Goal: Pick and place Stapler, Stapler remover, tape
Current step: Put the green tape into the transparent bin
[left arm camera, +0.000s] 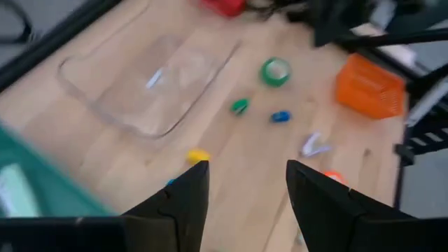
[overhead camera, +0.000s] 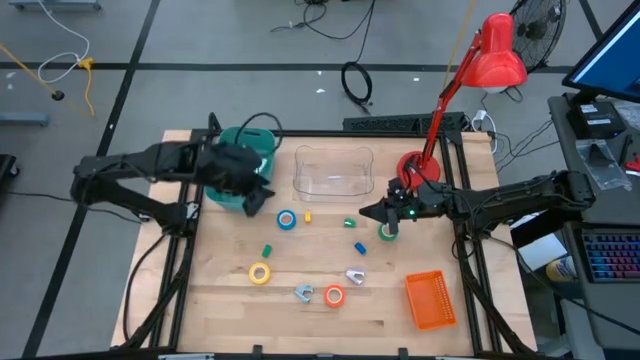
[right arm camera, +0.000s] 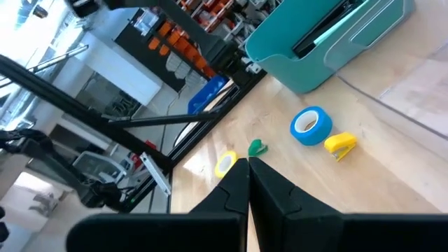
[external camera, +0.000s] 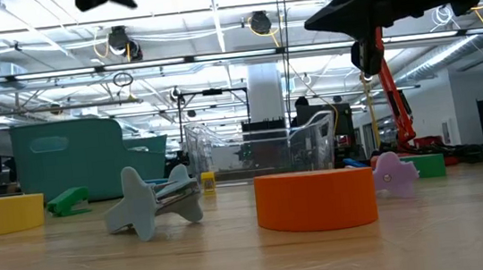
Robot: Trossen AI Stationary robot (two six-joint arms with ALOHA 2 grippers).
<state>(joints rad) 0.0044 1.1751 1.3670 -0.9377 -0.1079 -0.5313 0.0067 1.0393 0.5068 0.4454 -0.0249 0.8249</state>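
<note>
Four tape rolls lie flat on the wooden table: blue (overhead camera: 287,219), yellow (overhead camera: 260,272), orange (overhead camera: 334,296) and green (overhead camera: 387,232). Small staplers lie among them: yellow (overhead camera: 308,215), green (overhead camera: 349,222) and blue (overhead camera: 359,248). Two stapler removers (overhead camera: 304,292) (overhead camera: 355,276) lie near the orange roll. My left gripper (left arm camera: 246,166) hangs open and holds nothing. It is raised above the table beside the teal bin (overhead camera: 240,170). My right gripper (right arm camera: 248,162) is shut and holds nothing, raised above the green roll.
A clear plastic container (overhead camera: 333,170) stands at the table's far middle, next to the teal bin. An orange basket (overhead camera: 431,300) sits at the near right. A red desk lamp (overhead camera: 497,55) rises from the far right corner. Bare wood lies along the near left.
</note>
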